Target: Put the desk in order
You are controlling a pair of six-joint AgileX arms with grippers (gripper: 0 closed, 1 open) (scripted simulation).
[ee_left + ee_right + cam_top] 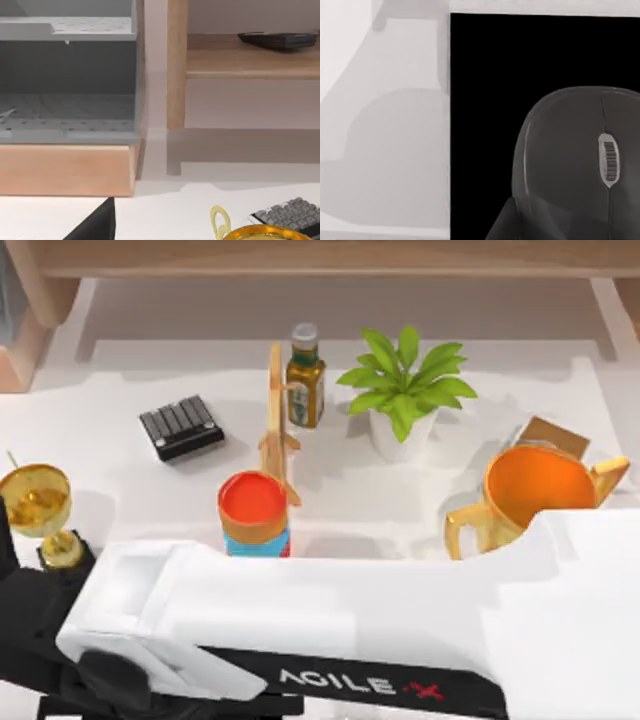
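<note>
The desk (120,490) is a white top with wooden trim. Across its middle stand a black calculator (182,427), a dark bottle (305,380), a thin wooden stand (277,420), a potted plant (405,390), a red-topped cup (254,512) and an orange pitcher (530,495). A golden goblet (38,505) stands at the left edge. My right arm (330,625) lies across the front from right to left, its dark wrist end (100,675) at the lower left. Its camera looks down on a grey mouse (580,160) on a black pad (485,100). My left arm (6,540) is at the far left.
A brown book (553,433) lies behind the pitcher. In the left wrist view a grey perforated organiser (65,100) on a wooden base and a wooden shelf (250,60) carrying a flat black item (277,39) stand at the back of the desk.
</note>
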